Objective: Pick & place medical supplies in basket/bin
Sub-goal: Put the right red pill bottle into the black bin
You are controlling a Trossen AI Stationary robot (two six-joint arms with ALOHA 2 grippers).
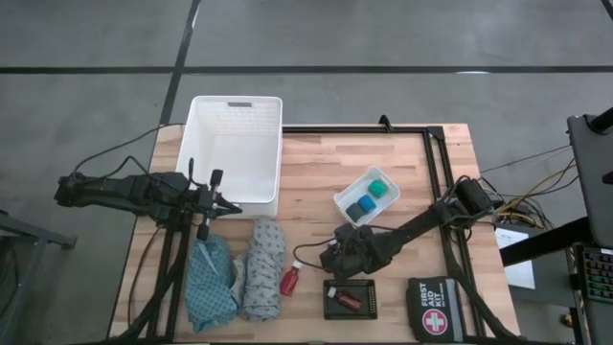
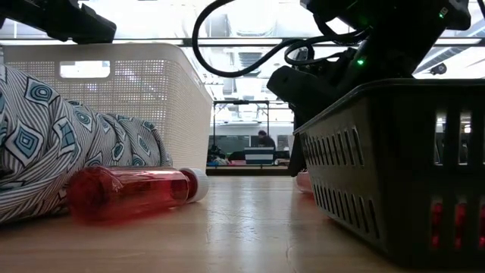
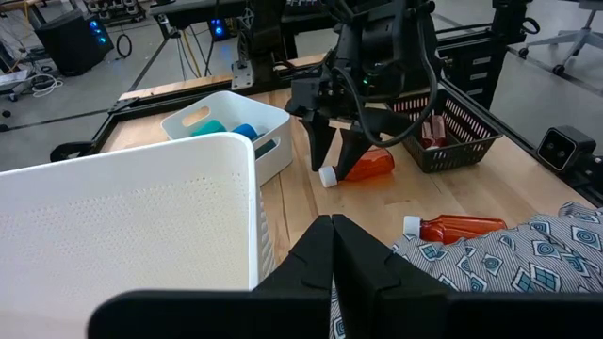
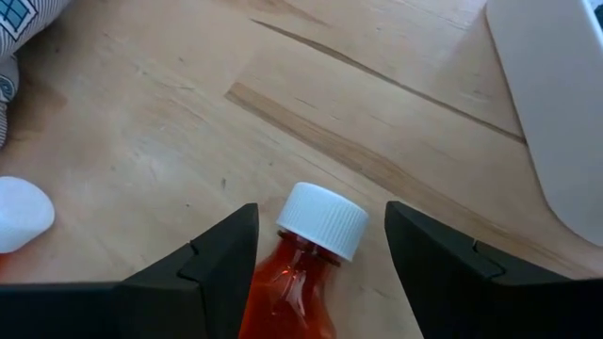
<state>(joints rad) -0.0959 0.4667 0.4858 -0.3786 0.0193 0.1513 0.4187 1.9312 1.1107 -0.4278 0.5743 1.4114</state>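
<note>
A red bottle (image 4: 300,273) with a white cap (image 4: 323,219) lies on its side on the wooden table. My right gripper (image 4: 320,215) is open and slants down over it, one finger on each side of the cap and neck, with a gap showing at both. A second red bottle (image 1: 289,281) lies against the grey patterned cloth (image 1: 261,268), which lies beside the teal cloth (image 1: 211,285). A third bottle (image 1: 349,301) lies in a small black basket. The white basket (image 1: 235,144) stands at the far left. My left gripper (image 3: 332,240) hangs shut above the basket's near wall.
A small white tray (image 1: 343,199) holding a blue piece, a green piece and a dark grey piece stands just beyond my right gripper. The black basket (image 1: 351,310) sits close on its near side. A black first aid pouch (image 1: 436,307) lies at the near right.
</note>
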